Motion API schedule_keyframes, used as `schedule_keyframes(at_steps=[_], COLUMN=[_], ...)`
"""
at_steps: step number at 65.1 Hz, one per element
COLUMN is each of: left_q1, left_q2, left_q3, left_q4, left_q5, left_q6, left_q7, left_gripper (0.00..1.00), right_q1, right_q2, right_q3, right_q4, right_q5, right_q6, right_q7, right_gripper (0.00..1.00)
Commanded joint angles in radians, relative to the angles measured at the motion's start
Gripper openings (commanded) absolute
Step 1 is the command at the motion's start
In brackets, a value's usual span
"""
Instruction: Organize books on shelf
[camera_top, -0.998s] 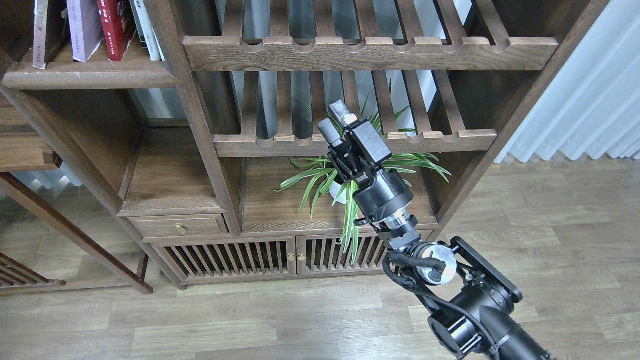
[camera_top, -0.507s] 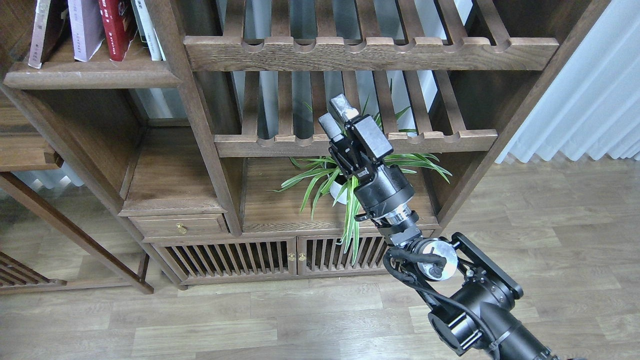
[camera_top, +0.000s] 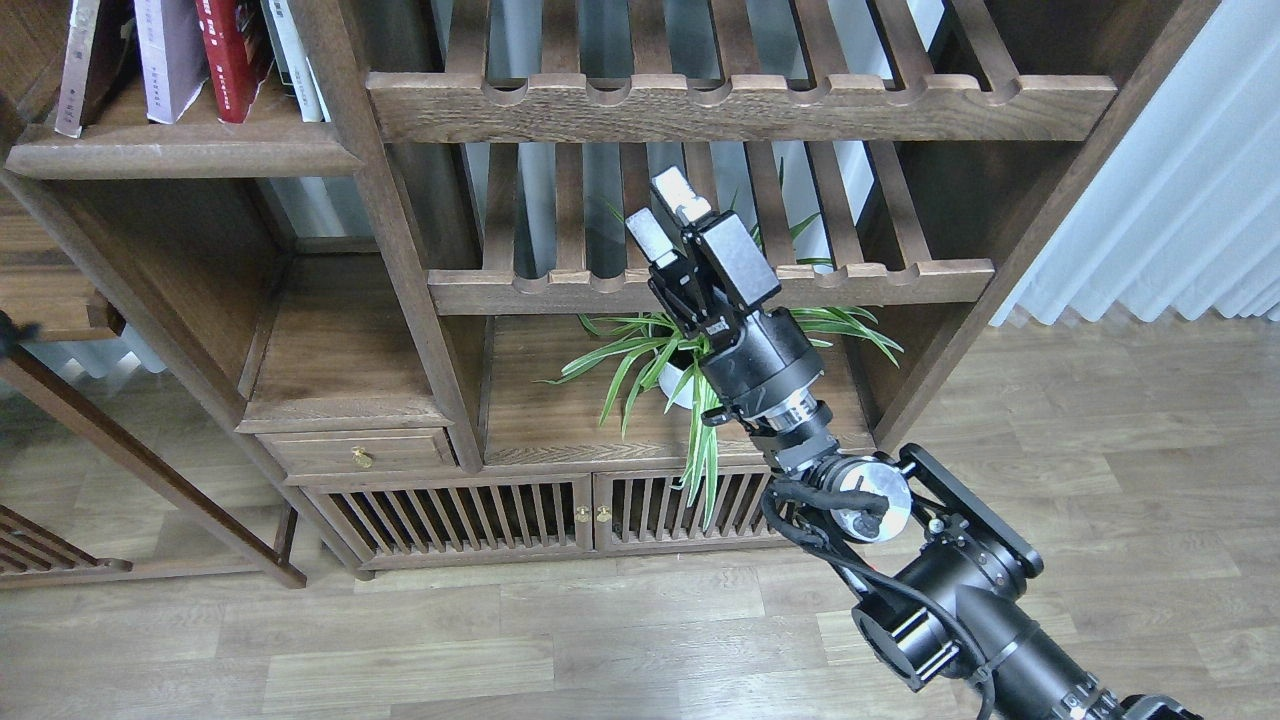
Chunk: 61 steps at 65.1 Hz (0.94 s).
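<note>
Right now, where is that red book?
In the head view the red book stands at the top left on the dark wooden shelf, between a pale lavender book and thin white-spined books.

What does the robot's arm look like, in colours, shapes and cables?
The right arm is black, made of thick round segments with a silver disc at one joint and loose black cables beside it. The right gripper has two blocky fingers with pale grey-white tips.

Even, soft daylight, sharp focus throughout, mild wide-angle bending toward the edges.
</note>
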Motion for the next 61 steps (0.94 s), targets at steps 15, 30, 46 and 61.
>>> schedule_keyframes(at_steps=[15,30,46,61], left_q1=[0.119,0.121,0.139,0.139], left_q2=[-0.162,-0.298,-0.351,-0.353], left_q3=[0.148,0.183,0.188,0.188], left_q4=[0.000,0.000,0.000,0.000], left_q5=[0.003,0.031,0.054,0.057], left_q6=[0.000,0.000,0.000,0.000], left_q7=[0.105,0.129,0.129,0.129], left_gripper=[0.99,0.99,0.99,0.99], right_q1=[-0.009,-0.012,-0.036,-0.038], right_q2=[0.000,0.000,0.000,0.000], right_q3=[-0.003,-0.078,-0.150,-0.157], right_q4=[-0.002,-0.002,-0.005,-0.005], right_q5=[0.004,0.002,0.002,-0.004], right_q6=[0.000,0.000,0.000,0.000], right_q7=[0.000,0.000,0.000,0.000], right_gripper=[0.99,0.99,0.99,0.99])
